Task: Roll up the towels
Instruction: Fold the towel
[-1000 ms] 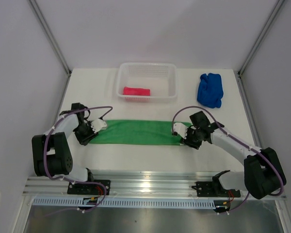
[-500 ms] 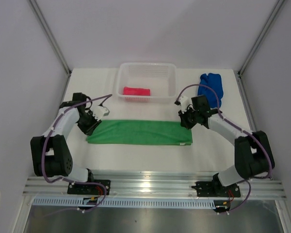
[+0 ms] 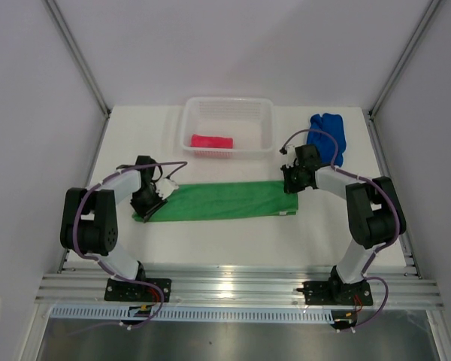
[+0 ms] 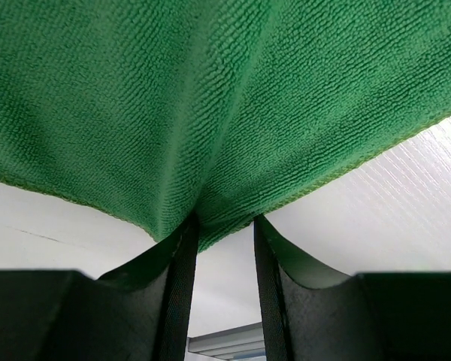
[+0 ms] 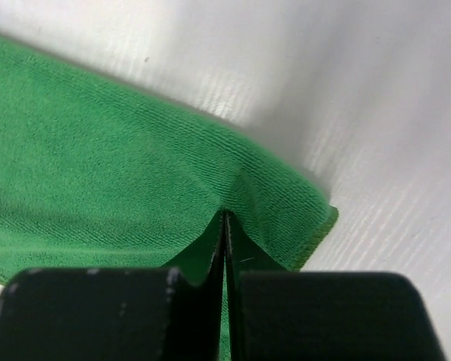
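1. At the left of the bench, the left tool is down at the left end of the green towel. Its arm curls in from the left edge.
2. In the left wrist view, the left tool has its jaws part-way closed. A folded corner of the green towel fills the gap at the tips, and a crease runs out across the cloth from that spot. Lower down, white bench shows between the two dark fingers.
3. The green towel lies as a long flat strip across the middle of the bench, running left to right. Its left end dips slightly toward the near side.
4. Beyond the strip, at the far middle of the bench, stands a white mesh basket. The pink towel lies rolled inside it, near its near-left corner.
5. The right tool sits at the far right corner of the green towel, with its arm bent back toward the right edge.
6. In the right wrist view, the right tool has its jaws pressed tight together with no gap. The towel creases slightly at the tips, pinched there.
7. At the far right of the bench, the blue towel lies in a crumpled heap just beyond the right tool, apart from the green strip.
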You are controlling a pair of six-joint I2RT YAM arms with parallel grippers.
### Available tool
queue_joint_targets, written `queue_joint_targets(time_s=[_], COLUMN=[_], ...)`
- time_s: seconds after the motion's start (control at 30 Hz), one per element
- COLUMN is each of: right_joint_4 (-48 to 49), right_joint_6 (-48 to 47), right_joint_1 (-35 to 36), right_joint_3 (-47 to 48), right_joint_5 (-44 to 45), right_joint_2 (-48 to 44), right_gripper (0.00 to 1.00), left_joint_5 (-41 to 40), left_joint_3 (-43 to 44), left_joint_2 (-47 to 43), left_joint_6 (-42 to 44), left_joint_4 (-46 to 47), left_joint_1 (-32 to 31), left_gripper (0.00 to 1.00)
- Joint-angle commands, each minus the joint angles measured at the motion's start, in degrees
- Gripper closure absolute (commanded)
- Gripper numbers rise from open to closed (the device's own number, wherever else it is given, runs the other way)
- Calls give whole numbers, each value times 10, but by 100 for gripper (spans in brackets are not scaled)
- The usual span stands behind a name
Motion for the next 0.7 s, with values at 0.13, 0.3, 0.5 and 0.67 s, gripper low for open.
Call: queue_joint_targets(time_s=[0.13,0.3,0.5,0.67], right_joint_4=[13,6,-38,-25], right_joint_6=[17,4,32,126], right_joint_1=[-17,-2,45,63], right_joint_3=[7,3,-35,-109], right_joint_5=[39,38,49,38], right_joint_2=[-1,-75,-165,-199], right_gripper=[100,100,98,100], left_joint_5=[-23,40,110,128], left_joint_3=[-6,27,89,118], left_joint_2=[22,4,-29,-20], left_joint_6=[-7,-25,-49,-77], left_joint_4=[38,1,-68,-69], left_joint_1=[4,4,5,17], left_gripper=[61,58,57,56])
